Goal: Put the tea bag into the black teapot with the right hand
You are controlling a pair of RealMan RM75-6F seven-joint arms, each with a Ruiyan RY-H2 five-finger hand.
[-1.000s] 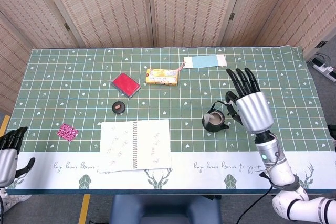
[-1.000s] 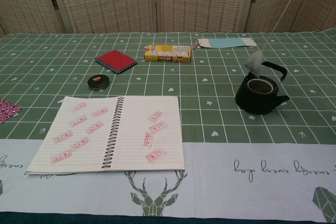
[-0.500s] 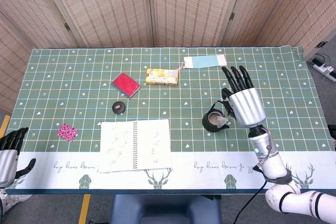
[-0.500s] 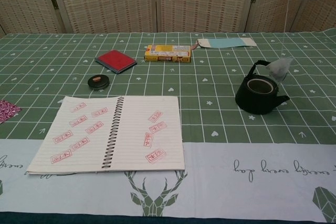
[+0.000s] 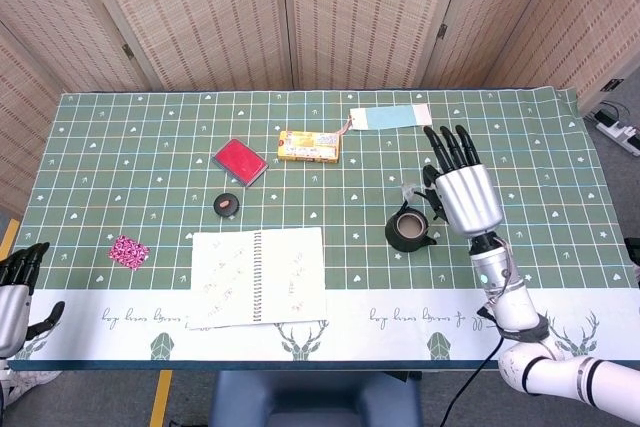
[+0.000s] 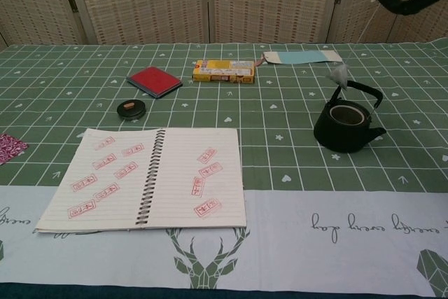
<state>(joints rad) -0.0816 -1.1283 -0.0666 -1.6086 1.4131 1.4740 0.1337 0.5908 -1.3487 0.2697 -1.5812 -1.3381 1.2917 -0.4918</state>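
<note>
The black teapot (image 5: 408, 232) (image 6: 346, 125) stands lidless on the green cloth at the right, its handle upright. My right hand (image 5: 463, 195) (image 6: 400, 6) hovers just right of it and above it, fingers stretched away from me, pinching a thin string. The white tea bag (image 5: 408, 190) (image 6: 339, 75) dangles from that string at the far left side of the handle, a little above the pot's mouth and outside it. At the near left table edge my left hand (image 5: 14, 299) holds nothing, its fingers apart.
An open spiral notebook (image 6: 147, 173) with red stamps lies front centre. Behind it are a small black round case (image 6: 131, 108), a red stamp pad (image 6: 154, 80), a yellow box (image 6: 224, 70) and a light blue card (image 6: 302, 56). A pink item (image 5: 128, 250) lies far left.
The tea bag swung from above the pot out to its right side, then back to the far left of the handle. My right hand shifted slightly away from me.
</note>
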